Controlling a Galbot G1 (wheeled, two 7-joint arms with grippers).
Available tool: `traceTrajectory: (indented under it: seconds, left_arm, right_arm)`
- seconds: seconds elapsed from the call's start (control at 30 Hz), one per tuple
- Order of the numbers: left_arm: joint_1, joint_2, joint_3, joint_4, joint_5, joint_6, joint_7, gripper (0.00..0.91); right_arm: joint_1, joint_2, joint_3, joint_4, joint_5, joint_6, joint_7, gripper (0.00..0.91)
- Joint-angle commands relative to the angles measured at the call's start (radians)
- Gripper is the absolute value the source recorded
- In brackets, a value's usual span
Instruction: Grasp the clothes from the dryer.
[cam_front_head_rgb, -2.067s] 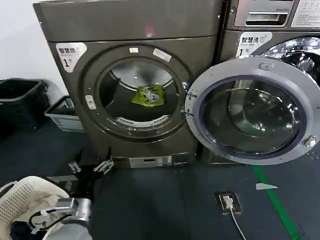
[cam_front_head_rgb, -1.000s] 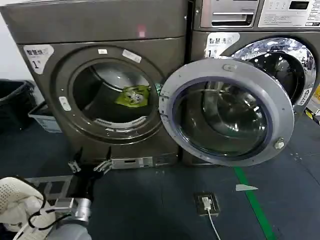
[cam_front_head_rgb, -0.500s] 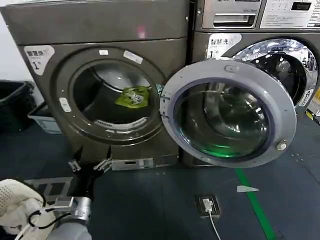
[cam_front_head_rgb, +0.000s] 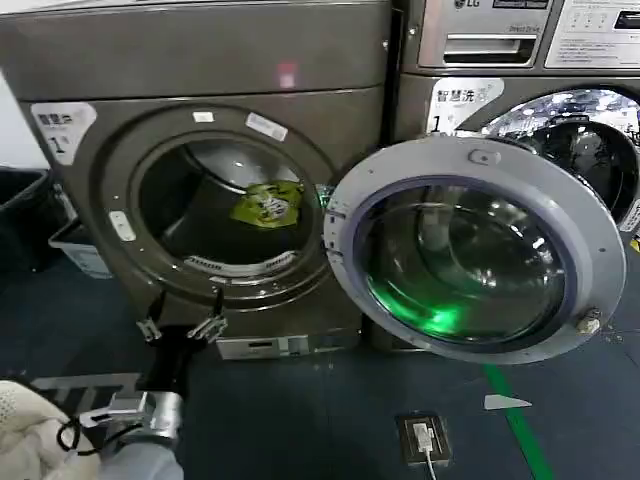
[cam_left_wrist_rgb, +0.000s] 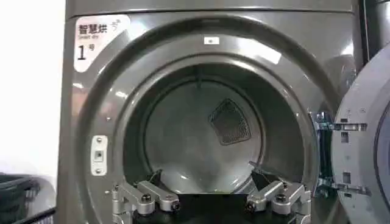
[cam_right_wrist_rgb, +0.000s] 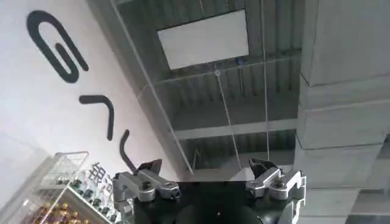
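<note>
Dryer (cam_front_head_rgb: 200, 60) now nearer; open door (cam_front_head_rgb: 480, 250) beside clothes (cam_front_head_rgb: 266, 205)

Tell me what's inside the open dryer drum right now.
Inside the dryer lie the clothes, one small yellow-green garment, toward the back of the drum. The drum's lower front is hidden behind the porthole rim. The open left gripper waits below the opening.

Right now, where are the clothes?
In the head view the clothes lie inside the dryer drum, right of its centre, near the open door; the open left end effector is below the porthole.
</note>
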Motion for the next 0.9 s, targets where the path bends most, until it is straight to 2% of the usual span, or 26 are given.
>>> traceTrajectory:
  seconds: [0.03, 0.9]
  left_arm:
    - [0.003, 0.002, 0.001, -0.004, 0.0, 0.001, 0.001, 0.907]
    - [-0.009, -0.002, 0.005, 0.009, 0.0, 0.002, 0.001, 0.907]
  right_arm:
    - [-0.001, 0.001, 0.002, 0.0, -0.001, -0.001, 0.0, 0.907]
    - [0.003, 0.0, -0.005, 0.007, -0.015, -0.004, -0.012, 0.907]
